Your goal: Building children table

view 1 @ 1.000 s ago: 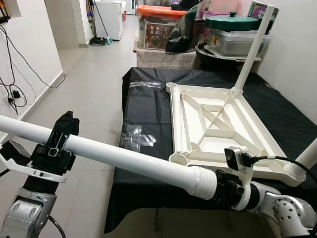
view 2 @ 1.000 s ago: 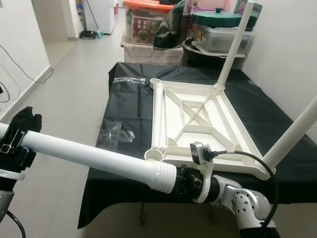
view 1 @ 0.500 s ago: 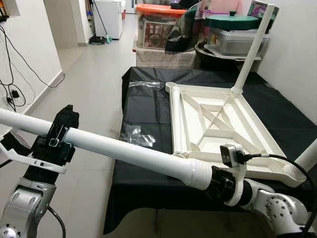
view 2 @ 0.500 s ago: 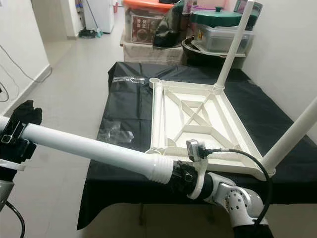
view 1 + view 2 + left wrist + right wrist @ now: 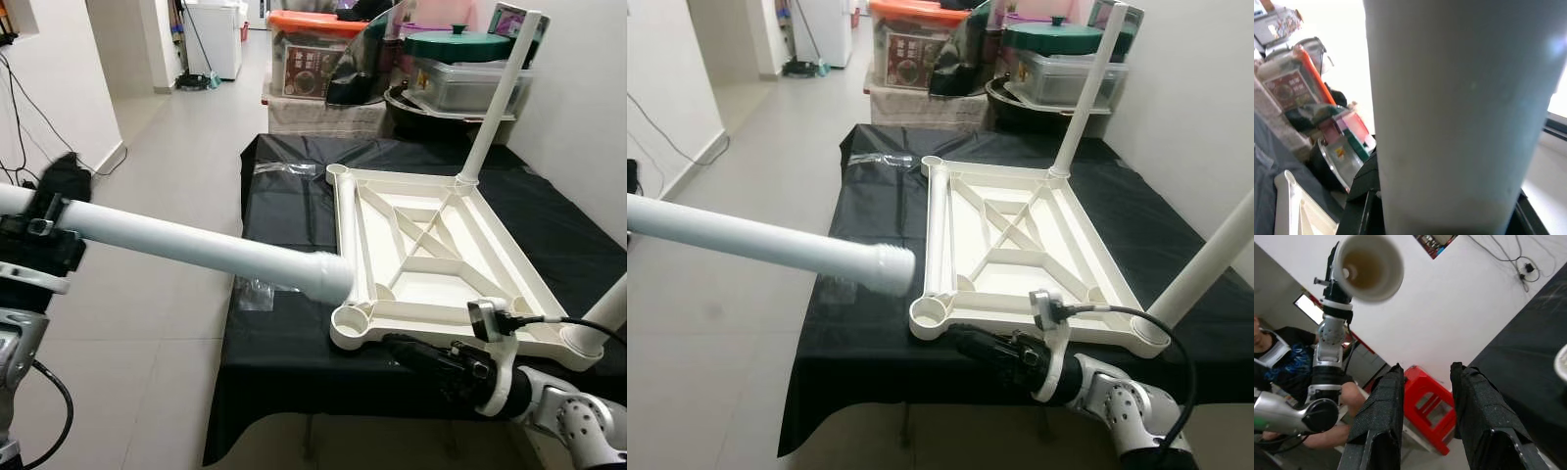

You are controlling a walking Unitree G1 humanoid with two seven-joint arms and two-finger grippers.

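The white tabletop frame lies upside down on a black-covered table. One white leg stands in its far corner and another in the near right corner. My left gripper, at the far left, is shut on a third white leg tube. The tube's threaded end hangs high and to the left of the empty near left socket. My right gripper is open and empty, low at the table's front edge; its black fingers are spread, with the tube end beyond them.
A clear plastic bag lies on the black cover by the tube. Storage boxes and a lidded pot stand behind the table. A white wall runs along the right. A seated person and a red stool are near the left arm.
My right gripper has let go of the tube's threaded end and dropped to the table's front edge. The left gripper pulled the tube leftward, so its end now hangs high and to the left of the near left socket.
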